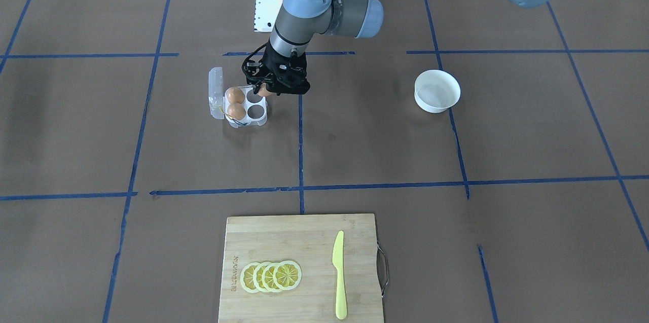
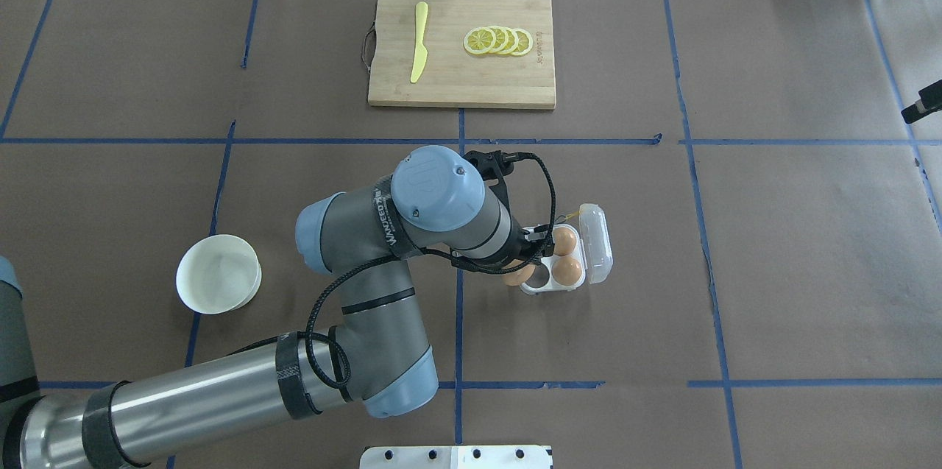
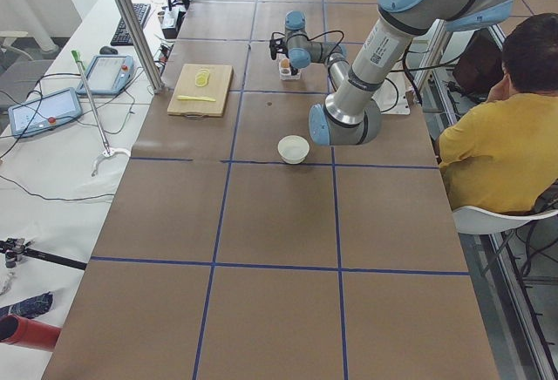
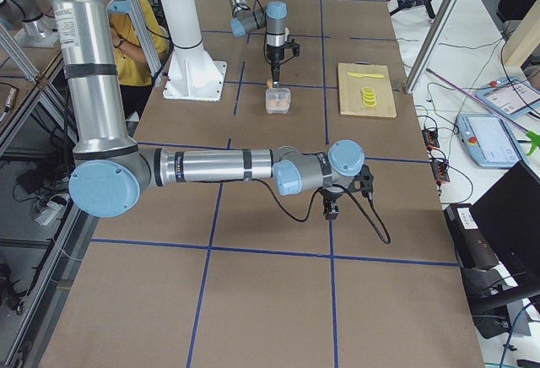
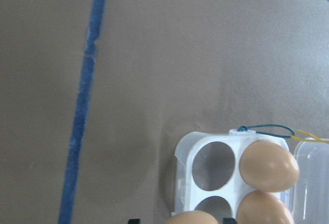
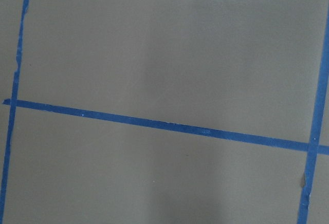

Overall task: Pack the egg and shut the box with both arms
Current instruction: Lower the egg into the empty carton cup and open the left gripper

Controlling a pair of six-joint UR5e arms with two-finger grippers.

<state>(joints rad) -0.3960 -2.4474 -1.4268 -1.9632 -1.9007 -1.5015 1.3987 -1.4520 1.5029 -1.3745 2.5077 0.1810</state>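
Note:
The clear box (image 1: 259, 120) lies open, its lid (image 1: 215, 87) folded back, with two brown eggs (image 1: 235, 103) in the cells next to the lid. The other two cells are empty. My left gripper (image 1: 265, 91) is shut on a third brown egg (image 2: 519, 275) and holds it just above the box's edge, by an empty cell. The left wrist view shows that egg (image 5: 193, 218) at the bottom edge, over the near empty cell. My right gripper (image 4: 332, 209) hangs over bare table, far from the box. It is open.
A white bowl (image 1: 437, 91) stands on my left side of the table. A wooden cutting board (image 1: 304, 242) with lemon slices (image 1: 271, 276) and a yellow knife (image 1: 338, 275) lies at the far edge. A person in yellow (image 3: 497, 136) sits beside the table.

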